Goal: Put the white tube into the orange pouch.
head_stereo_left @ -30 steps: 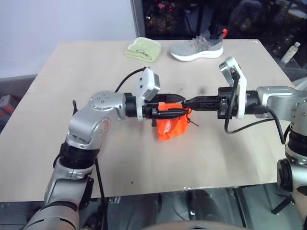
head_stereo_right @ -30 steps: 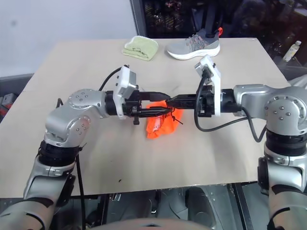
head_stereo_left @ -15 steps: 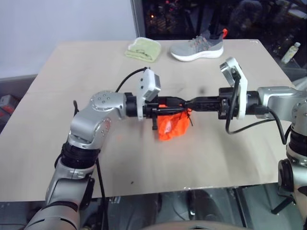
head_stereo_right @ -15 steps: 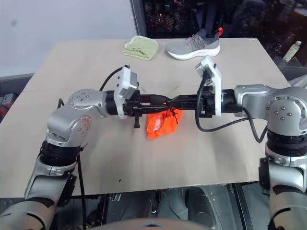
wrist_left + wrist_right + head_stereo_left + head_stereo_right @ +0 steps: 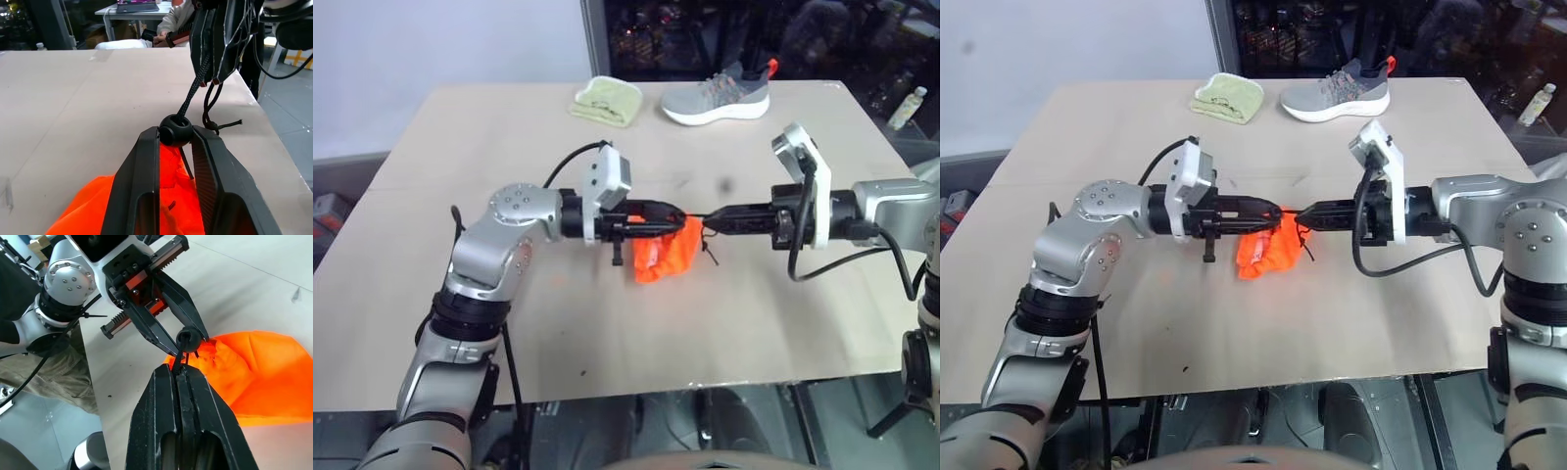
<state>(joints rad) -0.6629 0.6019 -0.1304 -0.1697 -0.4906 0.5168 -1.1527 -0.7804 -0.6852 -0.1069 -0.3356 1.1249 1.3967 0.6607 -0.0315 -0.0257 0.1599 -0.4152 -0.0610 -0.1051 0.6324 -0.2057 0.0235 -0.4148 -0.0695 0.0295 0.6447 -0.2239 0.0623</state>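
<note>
The orange pouch [image 5: 666, 257] sits mid-table with its gathered neck lifted between my two grippers and its body sagging onto the table [image 5: 607, 323]. My left gripper [image 5: 175, 131] is shut on the black round cord stopper [image 5: 174, 129] at the pouch's neck. From the other side, my right gripper [image 5: 180, 369] is shut on the thin dark cord [image 5: 193, 90] that runs out of the stopper. The two grippers point at each other, tips a short way apart. The white tube is hidden.
A grey sneaker [image 5: 717, 96] and a folded pale green cloth [image 5: 605, 101] lie at the table's far edge. A small bottle [image 5: 907, 106] stands beyond the right edge. A person sits at a desk [image 5: 132, 7] behind the table.
My left gripper's fingers have narrowed onto the cord stopper. The two grippers have drawn slightly apart, so the cord now shows between their tips.
</note>
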